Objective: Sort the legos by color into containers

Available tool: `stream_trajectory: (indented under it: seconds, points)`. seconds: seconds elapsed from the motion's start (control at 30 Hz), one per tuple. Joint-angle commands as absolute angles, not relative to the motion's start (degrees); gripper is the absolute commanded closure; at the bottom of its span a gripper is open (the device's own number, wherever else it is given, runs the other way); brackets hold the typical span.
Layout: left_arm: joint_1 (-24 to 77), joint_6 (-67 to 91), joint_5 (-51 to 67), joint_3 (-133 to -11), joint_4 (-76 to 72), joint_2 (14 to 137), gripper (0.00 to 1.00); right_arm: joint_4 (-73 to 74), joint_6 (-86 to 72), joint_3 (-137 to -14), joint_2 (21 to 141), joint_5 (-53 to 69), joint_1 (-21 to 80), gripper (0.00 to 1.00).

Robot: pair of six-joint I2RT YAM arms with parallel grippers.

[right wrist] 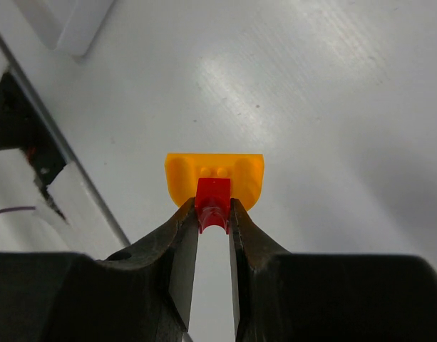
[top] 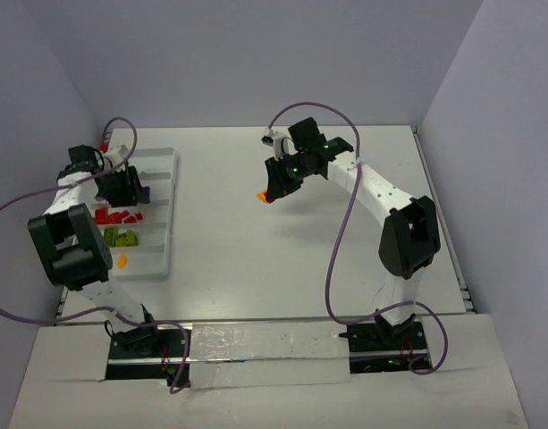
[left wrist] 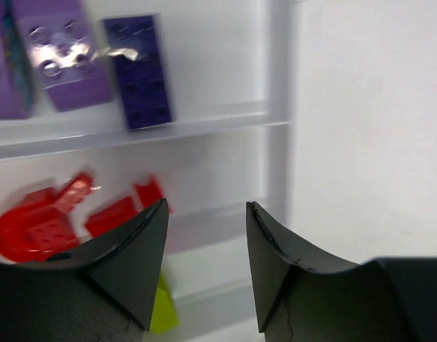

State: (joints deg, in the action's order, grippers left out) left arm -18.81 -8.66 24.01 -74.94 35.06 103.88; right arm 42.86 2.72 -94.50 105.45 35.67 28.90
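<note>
Tray (top: 171, 179) at the left of the top view, on the desk (top: 256, 268), ridged into long lanes. Contents from upper to lower: purple bricks (left wrist: 61, 64), red bricks (left wrist: 54, 217), lime bricks (top: 122, 237), and one orange bit (top: 122, 261) in the lowest lane. The left gripper (left wrist: 207, 235) hangs over the red lane near the tray's right wall. Its jaws stand apart with nothing between them, so it is released.

At the centre of the top view, the right gripper (right wrist: 213, 214) is above bare desk, well apart from the tray. It is clenched on a small red piece (right wrist: 213, 194) at the very tips. An orange brick (right wrist: 214, 174) sits against the far end of that piece. Whether it is clipped on or only touching cannot be told.

Handling, as a judgement: the bricks are light, rigid, glossy plastic, so they are likely to squirt or pivot out of a tip pinch. The flat side walls look like the surest hold, with studs clear of the pads. If the red and orange pieces are joined, they would drop into one lane together, so they probably need separating first.
</note>
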Motion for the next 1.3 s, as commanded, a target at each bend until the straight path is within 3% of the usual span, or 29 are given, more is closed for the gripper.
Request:
stream_trajectory:
  seconds: [0.0,0.27,0.47,0.77,1.27]
  points:
    - [-15.77,-2.81,41.63,-77.32,38.07,91.98,0.42,37.16,2.02,-94.98,101.21,24.67,31.57,1.00]
    - [-2.73,16.40,54.77,-66.26,25.11,79.61,0.34,32.87,0.68,-93.08,98.52,18.97,36.14,1.00]
    - [4.03,29.53,52.95,-56.22,7.05,74.10,0.32,32.65,-7.65,-95.81,100.41,17.40,36.91,1.00]
    - [11.98,32.26,45.32,-60.06,4.13,78.66,0.42,33.04,-14.41,-98.43,102.74,17.32,37.62,1.00]
    - [15.93,30.40,40.87,-64.38,5.90,82.30,0.43,32.87,-14.06,-98.17,102.57,18.27,39.65,1.00]
